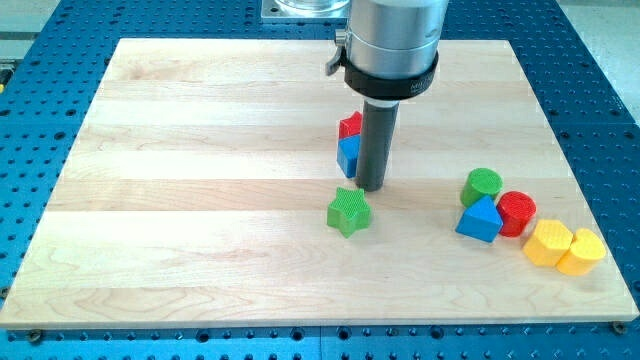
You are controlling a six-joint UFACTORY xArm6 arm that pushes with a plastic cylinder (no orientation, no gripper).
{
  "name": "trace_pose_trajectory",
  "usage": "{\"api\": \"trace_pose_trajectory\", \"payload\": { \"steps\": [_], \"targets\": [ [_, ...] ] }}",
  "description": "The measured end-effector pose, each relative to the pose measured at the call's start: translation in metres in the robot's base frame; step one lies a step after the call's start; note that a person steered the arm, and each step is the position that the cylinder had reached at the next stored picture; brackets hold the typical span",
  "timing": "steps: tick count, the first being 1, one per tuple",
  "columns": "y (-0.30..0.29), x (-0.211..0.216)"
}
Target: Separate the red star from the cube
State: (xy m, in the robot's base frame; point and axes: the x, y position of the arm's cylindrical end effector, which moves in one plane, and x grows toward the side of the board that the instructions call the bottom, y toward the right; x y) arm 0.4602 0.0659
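While my tip (372, 187) rested on the wooden board (200, 150), a bare rod grasping nothing, the red star (349, 125) and blue cube (348, 154) sat touching at its left, partly hidden. Green star (348, 212): just below-left. Green cylinder (483, 184), blue triangular block (479, 220), red cylinder (517, 212), two yellow blocks (565, 246): clustered well right. No legible writing.

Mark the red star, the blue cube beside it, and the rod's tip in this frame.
red star (349, 124): camera view, on its visible left part beside the rod.
blue cube (348, 155): camera view, on its visible left face.
my tip (372, 188): camera view, on the rod's very bottom end.
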Motion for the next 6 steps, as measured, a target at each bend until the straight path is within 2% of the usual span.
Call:
{"api": "trace_pose_trajectory", "payload": {
  "steps": [1,2,3,4,5,6],
  "targets": [
    [0.022,-0.037],
    [-0.034,-0.039],
    [-0.061,-0.054],
    [-0.037,-0.071],
    [0.022,-0.06],
    [0.01,0.038]
  ]
}}
